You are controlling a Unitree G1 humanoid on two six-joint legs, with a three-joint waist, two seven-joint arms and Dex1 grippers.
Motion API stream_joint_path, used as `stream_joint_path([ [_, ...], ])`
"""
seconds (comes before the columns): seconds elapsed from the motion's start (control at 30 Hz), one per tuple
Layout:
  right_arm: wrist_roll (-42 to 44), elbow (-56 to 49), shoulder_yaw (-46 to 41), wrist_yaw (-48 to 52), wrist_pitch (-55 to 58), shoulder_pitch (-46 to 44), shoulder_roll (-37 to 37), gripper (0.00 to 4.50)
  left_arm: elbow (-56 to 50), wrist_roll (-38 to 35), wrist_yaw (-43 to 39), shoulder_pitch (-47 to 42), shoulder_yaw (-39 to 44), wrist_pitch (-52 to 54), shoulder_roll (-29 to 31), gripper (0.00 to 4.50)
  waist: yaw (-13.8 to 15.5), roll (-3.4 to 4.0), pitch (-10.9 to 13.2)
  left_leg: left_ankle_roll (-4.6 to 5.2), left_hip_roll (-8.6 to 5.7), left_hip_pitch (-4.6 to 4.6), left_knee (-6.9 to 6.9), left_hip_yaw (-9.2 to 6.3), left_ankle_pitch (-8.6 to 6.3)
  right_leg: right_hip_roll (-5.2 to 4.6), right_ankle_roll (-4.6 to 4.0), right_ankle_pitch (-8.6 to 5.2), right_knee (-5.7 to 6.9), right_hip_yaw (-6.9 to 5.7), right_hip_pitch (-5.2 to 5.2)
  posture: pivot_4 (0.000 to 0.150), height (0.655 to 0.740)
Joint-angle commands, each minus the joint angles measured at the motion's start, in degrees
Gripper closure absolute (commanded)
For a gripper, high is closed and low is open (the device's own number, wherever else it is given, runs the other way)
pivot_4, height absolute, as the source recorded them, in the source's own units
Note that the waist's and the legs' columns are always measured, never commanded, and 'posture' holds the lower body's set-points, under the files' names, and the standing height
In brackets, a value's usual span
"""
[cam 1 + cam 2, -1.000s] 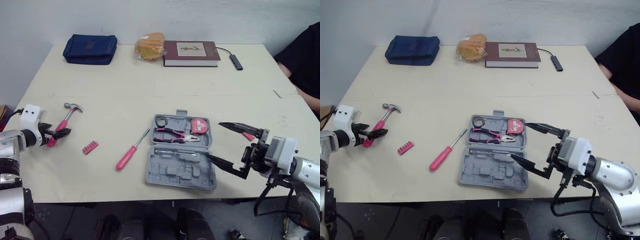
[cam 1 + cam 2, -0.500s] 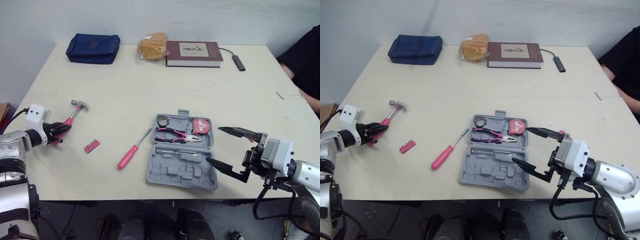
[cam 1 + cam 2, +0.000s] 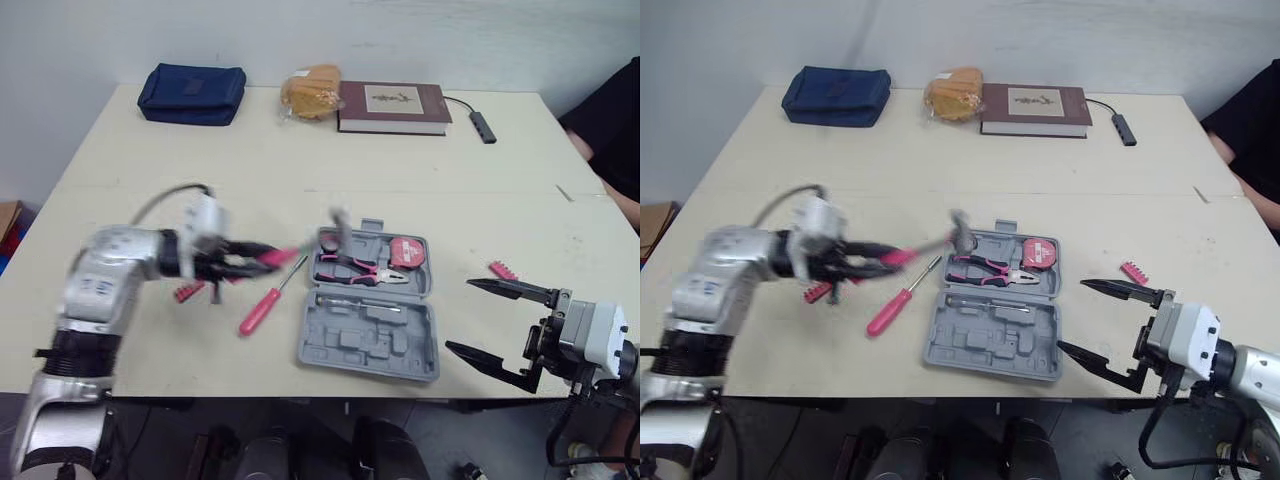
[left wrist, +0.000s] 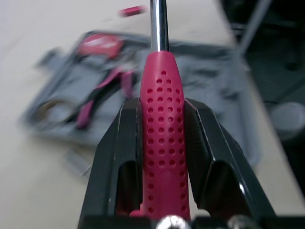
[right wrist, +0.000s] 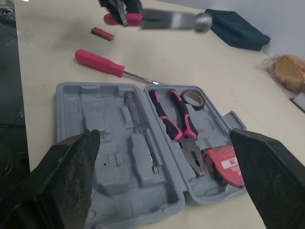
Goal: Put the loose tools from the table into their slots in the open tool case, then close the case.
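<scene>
Cream bench (image 3: 250,170), back edge: navy zip pouch (image 3: 192,80), plastic-wrapped bread roll (image 3: 310,91) just beside a maroon book (image 3: 394,107), dark adapter on a cable (image 3: 483,127). Front half: open grey tool case (image 3: 370,320) near the front edge; pink-handled screwdriver (image 3: 262,305) just left of it, tip toward the case. One pink bit strip (image 3: 187,292) lies left of the screwdriver, another (image 3: 502,270) right of the case.

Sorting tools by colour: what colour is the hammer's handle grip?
The hammer grip is pink with small holes; left wrist view shows it best.
</scene>
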Motion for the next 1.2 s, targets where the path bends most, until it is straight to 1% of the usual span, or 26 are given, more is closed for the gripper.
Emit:
stream_joint_path([
  [0.03,0.59,-0.48,-2.44,0.67,-0.16,1.15,-0.05,0.0,-4.43,1.43,2.51,-1.76,-2.54,3.31,-0.41,3.97,-0.18,0.03,0.02,-0.03,0.04,0.0,-0.01,0.01,0.01,0.05,-0.01,0.0,0.01,0.0,-0.01,0.15,0.74],
  [0.1,0.52,-0.65,-2.96,0.96,-0.47,3.04,0.49,0.0,-5.18,5.28,3.17,-3.64,-7.8,4.54,-1.05,3.97,0.07,0.05,0.02,-0.1,0.1,0.01,-0.01,-0.02,0.04,0.12,-0.05,-0.03,0.05,-0.02,-0.02,0.15,0.74],
  [0.13,0.39,-0.74,-3.38,0.99,-0.61,4.19,0.84,0.0,-5.81,8.76,4.25,-5.57,-11.71,7.1,-0.97,3.97,0.22,0.07,0.02,-0.11,0.1,0.01,-0.01,-0.04,0.06,0.12,-0.07,-0.04,0.06,-0.03,-0.02,0.15,0.74],
  [0.17,0.25,-0.86,-4.04,0.81,-0.6,5.2,1.14,0.0,-6.67,10.52,6.0,-7.43,-14.28,9.36,-2.53,3.97,0.55,0.07,0.02,-0.1,0.08,0.02,0.0,-0.04,0.07,0.12,-0.07,-0.04,0.08,-0.03,-0.02,0.15,0.74],
  [0.23,0.07,-1.18,-5.07,0.54,-0.55,6.65,1.44,0.0,-7.7,12.3,7.49,-10.09,-17.45,12.36,-4.62,3.97,0.87,0.07,0.02,0.0,-0.04,-0.02,0.01,-0.12,0.1,0.04,-0.03,-0.02,0.02,-0.03,0.04,0.15,0.74],
  [0.3,-0.1,-1.57,-5.71,0.63,-0.67,7.72,1.66,0.0,-7.98,14.33,6.34,-12.01,-21.01,13.96,-4.81,3.97,0.97,0.07,0.02,0.1,-0.07,-0.08,0.03,-0.12,0.09,-0.01,0.05,0.03,-0.07,0.0,0.04,0.15,0.74],
  [0.37,-0.55,-2.1,-6.02,0.52,-0.89,9.16,2.13,0.0,-7.88,13.18,5.03,-12.77,-23.28,16.91,-6.17,3.97,0.91,0.08,0.02,0.13,-0.09,-0.09,0.03,-0.11,0.07,-0.02,0.08,0.05,-0.14,0.0,0.05,0.15,0.74],
  [0.6,-1.2,-4.65,-6.79,-0.56,-1.13,13.17,4.12,0.0,-4.48,17.51,9.21,-15.1,-26.1,17.24,-10.52,3.97,0.45,0.09,0.02,0.11,-0.04,-0.06,0.04,-0.16,0.1,-0.02,0.05,0.03,-0.1,0.11,0.07,0.15,0.74],
  [0.73,-1.31,-5.6,-6.83,-1.23,-0.91,13.59,4.69,0.0,-3.03,19.92,10.0,-15.61,-26.19,15.81,-10.31,3.97,0.37,0.09,0.02,0.11,-0.03,-0.05,0.04,-0.18,0.1,-0.03,0.04,0.03,-0.08,0.29,0.08,0.15,0.74],
  [0.93,-1.55,-5.94,-6.46,-1.65,-1.15,14.24,4.99,0.0,-1.0,20.98,9.48,-16.61,-25.92,15.09,-11.1,3.97,0.54,0.09,0.03,0.11,-0.05,-0.06,0.05,-0.19,0.1,-0.06,0.04,0.03,-0.09,0.36,0.08,0.15,0.74],
  [1.07,-1.67,-5.24,-5.99,-1.87,-1.37,13.3,4.84,0.0,0.08,21.08,7.34,-17.61,-26.23,15.98,-10.37,3.97,0.46,0.09,0.02,0.12,-0.06,-0.07,0.07,-0.2,0.11,-0.06,0.04,0.03,-0.08,0.36,0.08,0.15,0.74],
  [1.2,-1.85,-4.5,-5.65,-2.04,-2.11,11.45,4.87,0.0,0.3,22.42,8.64,-16.7,-26.44,14.79,-10.97,3.97,0.39,0.09,0.02,0.12,-0.05,-0.06,0.07,-0.2,0.11,-0.05,0.04,0.03,-0.07,0.37,0.08,0.15,0.74],
])
